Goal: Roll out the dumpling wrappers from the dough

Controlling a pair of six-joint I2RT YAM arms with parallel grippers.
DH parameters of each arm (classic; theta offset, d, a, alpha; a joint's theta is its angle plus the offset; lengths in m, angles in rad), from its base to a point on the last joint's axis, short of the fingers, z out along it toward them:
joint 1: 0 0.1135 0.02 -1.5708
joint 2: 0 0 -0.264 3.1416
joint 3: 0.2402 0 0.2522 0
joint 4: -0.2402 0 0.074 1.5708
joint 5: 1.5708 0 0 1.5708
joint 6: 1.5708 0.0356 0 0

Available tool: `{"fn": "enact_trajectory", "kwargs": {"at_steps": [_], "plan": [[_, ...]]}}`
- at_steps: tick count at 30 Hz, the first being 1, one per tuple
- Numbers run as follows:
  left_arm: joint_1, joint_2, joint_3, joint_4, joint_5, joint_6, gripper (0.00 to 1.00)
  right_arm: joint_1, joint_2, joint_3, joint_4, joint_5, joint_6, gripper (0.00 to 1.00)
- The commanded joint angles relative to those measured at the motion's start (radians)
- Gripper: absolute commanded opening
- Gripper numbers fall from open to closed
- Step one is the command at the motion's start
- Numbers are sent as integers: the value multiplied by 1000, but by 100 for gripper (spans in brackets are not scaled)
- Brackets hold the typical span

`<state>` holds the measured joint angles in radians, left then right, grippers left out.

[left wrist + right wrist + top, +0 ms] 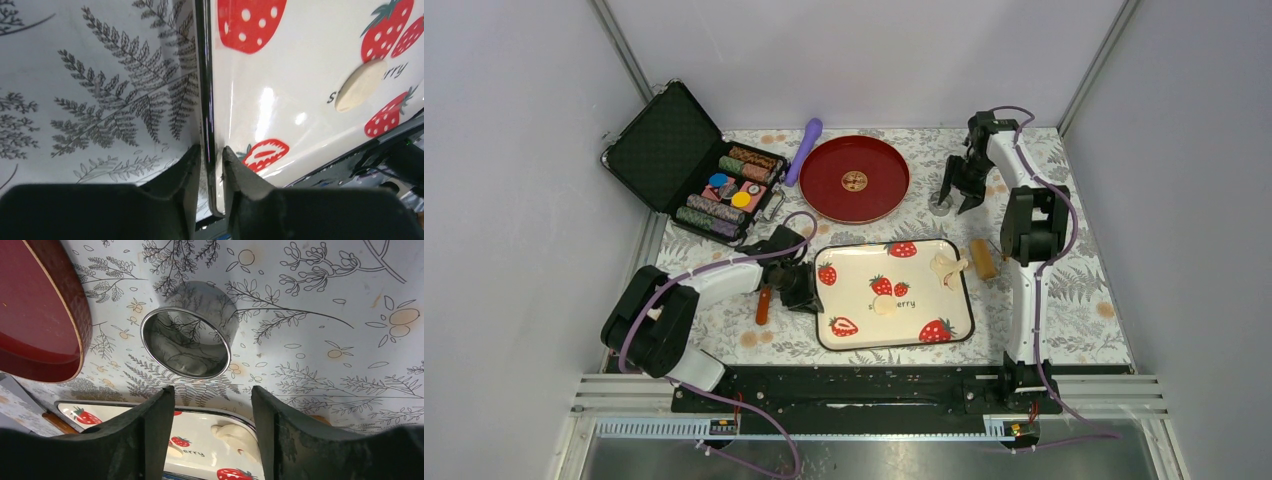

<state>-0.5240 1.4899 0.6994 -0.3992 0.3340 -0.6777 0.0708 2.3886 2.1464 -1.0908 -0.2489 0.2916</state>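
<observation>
Far left at the back: an open black hard case, lid up, with rows of poker chips inside. Just right of it is a purple plastic rod, lying beside the rim of a round dark-red plate.

Left front: the left gripper is low at the left edge of the white rectangular tray with red strawberry print. Its jaws are narrow and slightly open astride the tray's dark rim, one finger outside over the cloth, one inside. A short orange-brown stick lies on the cloth just left of that gripper; cannot tell what it is.

On the tray: the dumpling wrapper, a thin round pale dough disc, lies flat near the centre by the printed lettering, well apart from the left gripper. The dough, an irregular cream lump, is at the tray's right side, near the rim. A short wooden roller lies just off the tray's right edge on the white fern-and-flower tablecloth.

Right back: a small shiny metal ring cutter stands on the cloth between the red plate and the right arm. The right gripper hangs over it with jaws spread wide and nothing between the fingers. In the wrist view the ring sits just past the fingertips, untouched.
</observation>
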Motion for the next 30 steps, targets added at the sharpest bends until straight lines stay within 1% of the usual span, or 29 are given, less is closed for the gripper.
{"fn": "enact_trajectory", "kwargs": {"at_steps": [1,2,4,6,9,12,15,17,20,23,25,27,30], "plan": [[-4,-31,49,-57,-60,52,34,-5,-76,-1,-33,3,-15,66],[-4,-47,62,-56,-57,52,38,-5,-99,-28,-25,-7,-15,67],[0,-85,82,-51,-50,48,49,-5,-160,-105,11,-22,-17,68],[11,-133,88,-28,-34,35,56,-6,-226,-199,50,-34,-13,69],[56,-223,66,34,5,2,59,-5,-337,-346,127,-76,9,70],[119,-328,30,40,7,-7,60,-4,-423,-482,183,-134,33,70],[203,-411,0,6,-21,10,61,0,-506,-635,225,-187,49,70],[231,-438,9,-71,-91,40,61,2,-562,-728,255,-213,52,71],[234,-427,47,-203,-212,86,62,8,-637,-839,274,-224,42,71],[234,-373,76,-299,-305,123,62,11,-706,-930,288,-236,36,71],[234,-329,85,-334,-329,149,62,11,-743,-979,300,-250,44,71],[234,-288,85,-353,-398,165,62,10,-767,-1016,309,-271,55,72],[233,-242,90,-364,-456,175,63,12,-800,-1051,312,-277,56,72]]}}
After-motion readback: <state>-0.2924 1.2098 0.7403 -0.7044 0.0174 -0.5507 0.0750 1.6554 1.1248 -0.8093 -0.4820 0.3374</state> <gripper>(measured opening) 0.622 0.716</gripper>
